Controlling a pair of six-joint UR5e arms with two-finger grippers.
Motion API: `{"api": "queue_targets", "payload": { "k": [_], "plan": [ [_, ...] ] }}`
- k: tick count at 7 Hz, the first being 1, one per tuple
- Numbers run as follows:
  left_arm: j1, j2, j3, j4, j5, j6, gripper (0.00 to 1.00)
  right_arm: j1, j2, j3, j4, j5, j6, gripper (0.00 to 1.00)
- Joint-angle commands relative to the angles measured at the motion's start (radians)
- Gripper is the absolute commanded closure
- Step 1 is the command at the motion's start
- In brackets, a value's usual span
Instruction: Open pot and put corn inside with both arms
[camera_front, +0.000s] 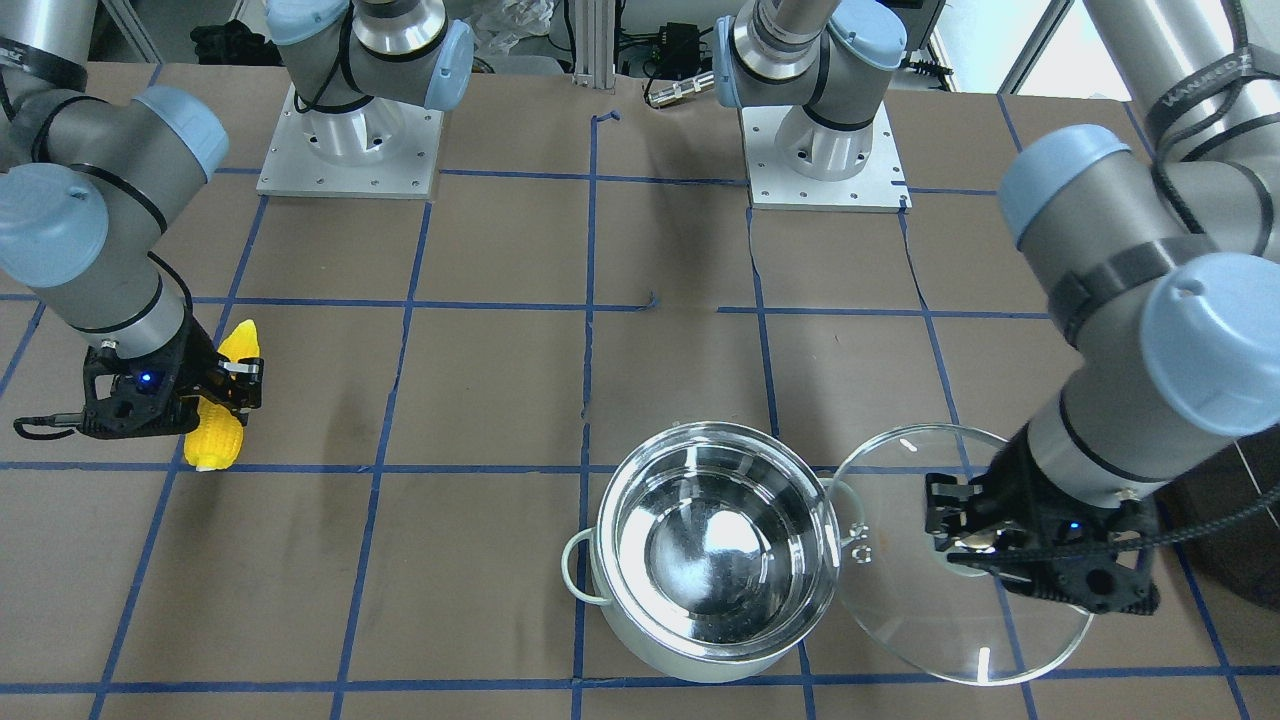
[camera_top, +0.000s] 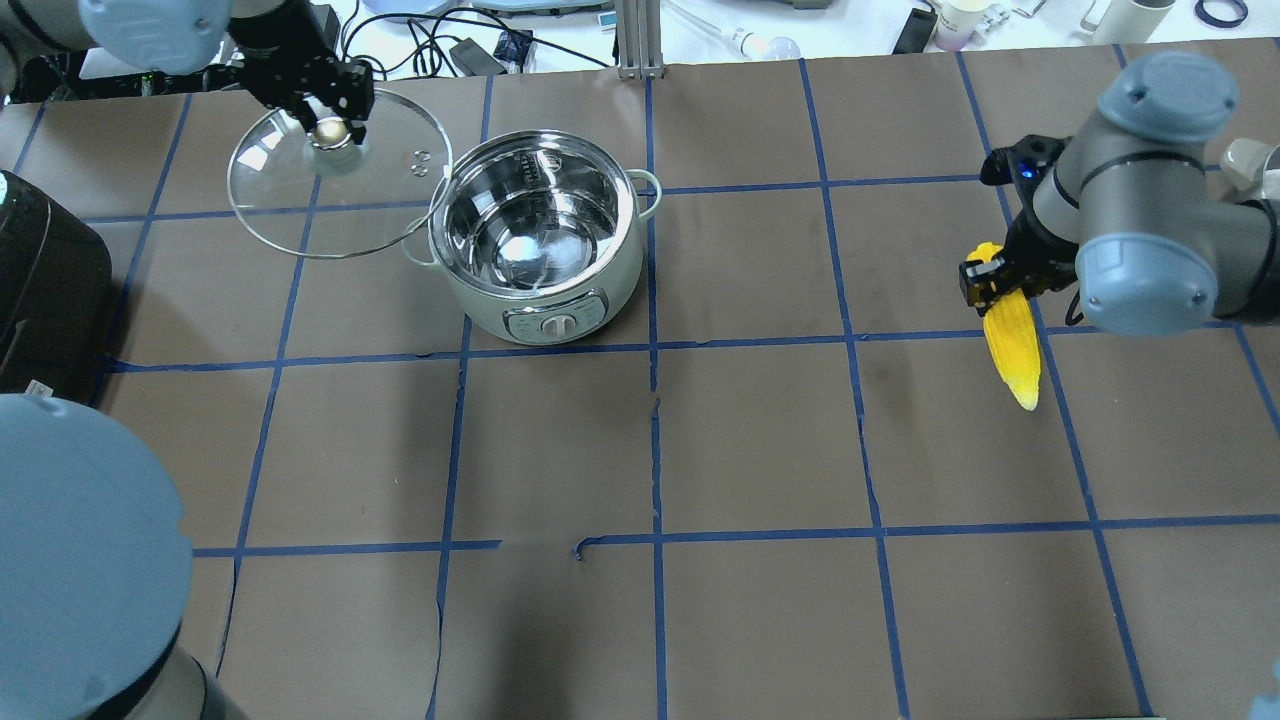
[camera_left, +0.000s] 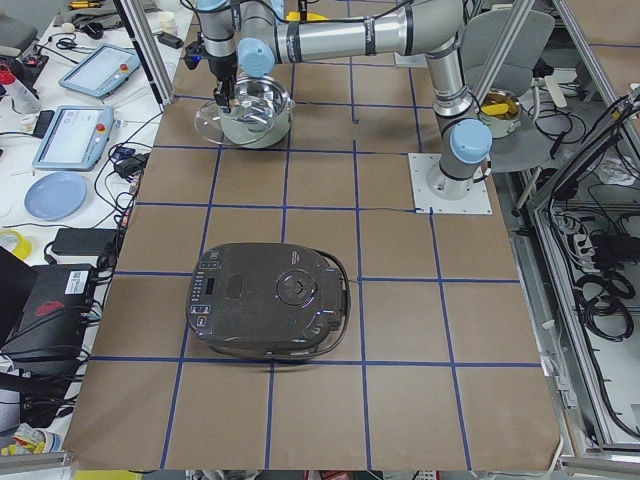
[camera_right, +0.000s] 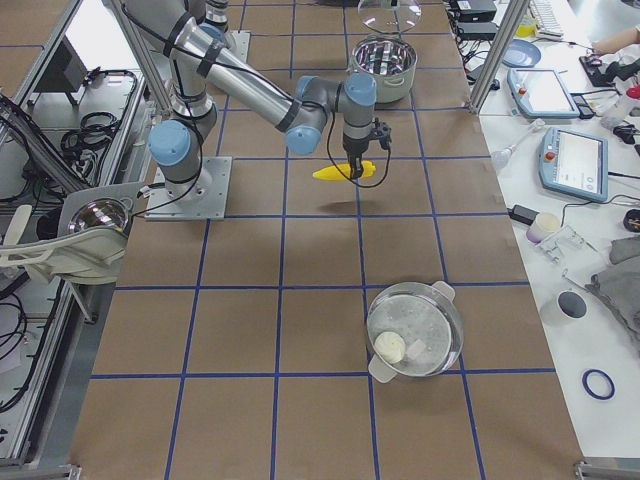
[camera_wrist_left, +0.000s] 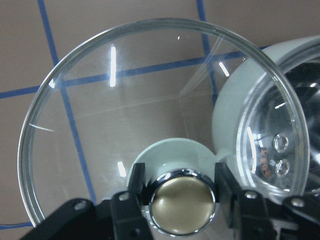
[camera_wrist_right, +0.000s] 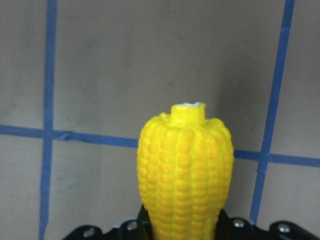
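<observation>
The steel pot (camera_top: 545, 300) stands open and empty at the far middle of the table; it also shows in the front view (camera_front: 690, 660). My left gripper (camera_top: 335, 125) is shut on the brass knob (camera_wrist_left: 182, 207) of the glass lid (camera_top: 300, 215) and holds the lid beside the pot, its edge overlapping the pot's rim (camera_wrist_left: 280, 125). My right gripper (camera_top: 992, 280) is shut on the yellow corn (camera_top: 1012, 345) near its thick end and holds it above the table, far to the pot's right. The corn also shows in the right wrist view (camera_wrist_right: 185, 170) and the front view (camera_front: 220, 435).
A large black rounded appliance (camera_top: 40, 290) sits at the table's left end. In the right side view a second steel pot (camera_right: 415, 330) stands near the right end. The two arm bases (camera_front: 350, 150) are bolted at the robot's edge. Blue tape lines grid the brown table.
</observation>
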Motion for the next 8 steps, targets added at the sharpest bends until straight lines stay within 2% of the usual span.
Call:
{"api": "queue_targets", "payload": {
  "k": [1, 2, 4, 5, 6, 7, 8],
  "plan": [
    [0.148, 0.005, -0.13, 0.092, -0.002, 0.308, 1.0, 0.135, 0.035, -0.229, 0.183, 0.006, 0.171, 0.9],
    [0.194, 0.01, -0.243, 0.217, -0.03, 0.328, 1.0, 0.219, 0.079, -0.332, 0.227, 0.003, 0.273, 0.9],
    [0.216, 0.042, -0.447, 0.436, -0.061, 0.325, 1.0, 0.419, 0.201, -0.606, 0.379, 0.003, 0.56, 0.9],
    [0.233, 0.046, -0.502, 0.452, -0.093, 0.324, 1.0, 0.489, 0.289, -0.75, 0.425, 0.011, 0.675, 0.9],
    [0.25, 0.043, -0.514, 0.452, -0.117, 0.334, 0.96, 0.578, 0.365, -0.857, 0.43, 0.011, 0.792, 0.9],
    [0.25, 0.042, -0.516, 0.452, -0.119, 0.341, 0.46, 0.628, 0.43, -0.92, 0.423, 0.011, 0.835, 0.9],
    [0.251, 0.039, -0.511, 0.452, -0.116, 0.347, 0.0, 0.659, 0.473, -0.974, 0.404, 0.015, 0.89, 0.9]
  ]
}}
